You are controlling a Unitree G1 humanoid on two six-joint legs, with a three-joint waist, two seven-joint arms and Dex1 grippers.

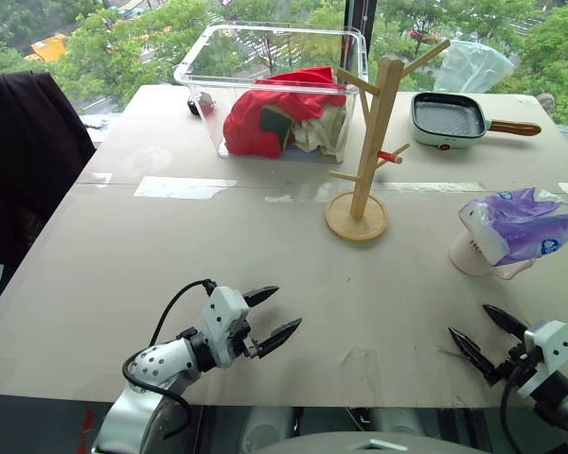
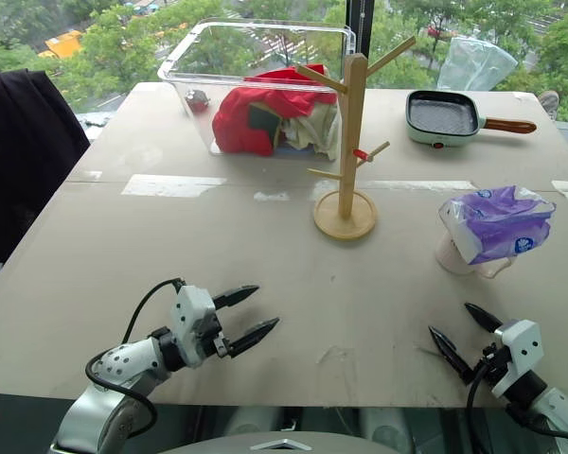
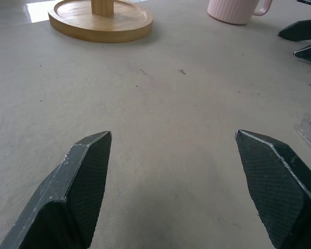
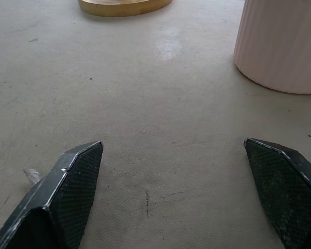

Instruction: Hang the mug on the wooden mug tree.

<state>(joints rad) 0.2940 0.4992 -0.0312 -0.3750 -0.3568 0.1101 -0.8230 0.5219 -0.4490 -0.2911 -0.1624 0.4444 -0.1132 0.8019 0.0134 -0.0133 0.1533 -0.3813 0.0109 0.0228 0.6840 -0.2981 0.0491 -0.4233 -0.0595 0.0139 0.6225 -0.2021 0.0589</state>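
The mug (image 1: 473, 255) is standing upright on the counter (image 1: 265, 255) toward the right side, just in front of the right gripper (image 1: 486, 333). It is showing a pale, ribbed ceramic wall and a loop handle, and its mouth is being covered by a crumpled purple and white plastic packet (image 1: 519, 223) resting on top, so the inside is hidden. To its left, apart from it, the wooden mug tree (image 1: 369, 151) is standing upright: a light-wood post on a round disc base, with slanted pegs, one tipped in red.

Behind the tree, a clear plastic bin (image 1: 275, 90) is holding bunched cloth, mostly red with some green and cream pieces. A small green grill pan (image 1: 447, 119) with a wooden handle is lying at the far right, and a clear plastic bag (image 1: 471, 66) is sitting behind it. The counter surface is looking matte, beige and lightly scuffed.

The left gripper (image 1: 271, 316) is hovering low over the near left of the counter, its black pointed fingers (image 3: 85, 176) spread apart and grasping nothing. The right gripper is likewise spread wide and empty.
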